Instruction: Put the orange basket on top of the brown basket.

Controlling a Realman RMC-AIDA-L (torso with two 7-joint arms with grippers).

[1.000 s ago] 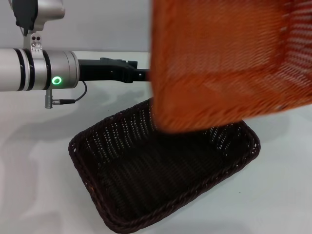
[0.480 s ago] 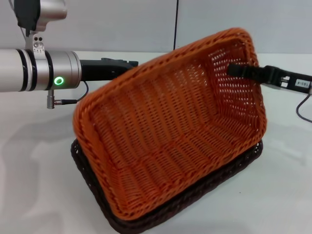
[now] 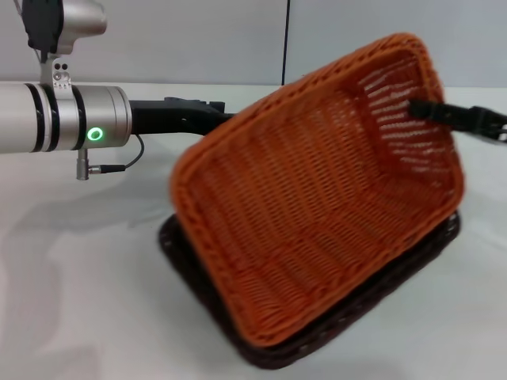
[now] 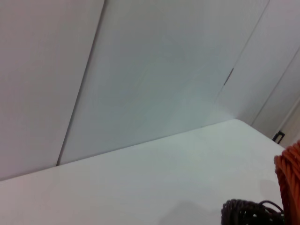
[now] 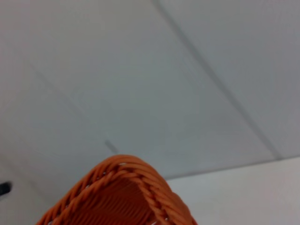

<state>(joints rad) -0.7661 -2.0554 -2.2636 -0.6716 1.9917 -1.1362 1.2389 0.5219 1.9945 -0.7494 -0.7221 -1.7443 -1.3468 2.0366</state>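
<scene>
The orange basket point(image 3: 317, 214) stands tilted, its near long edge down inside the brown basket point(image 3: 194, 281) and its far right side raised. My right gripper point(image 3: 425, 111) reaches in from the right and is opening at the orange basket's raised rim, one finger point(image 3: 434, 112) showing inside the basket. My left gripper point(image 3: 207, 116) reaches in from the left and meets the orange basket's far left rim, its tip hidden behind the weave. The left wrist view shows an edge of the orange basket point(image 4: 289, 183) and the brown basket's rim point(image 4: 251, 211). The right wrist view shows the orange basket's corner rim point(image 5: 129, 180).
The white table point(image 3: 71, 285) lies bare to the left and in front of the baskets. A grey wall point(image 3: 198, 39) stands behind. My left arm's silver forearm point(image 3: 55, 115) spans the upper left above the table.
The orange basket came down from high in front of the camera into the brown basket. Both baskets then slid to the right, and the orange basket stays tilted.
</scene>
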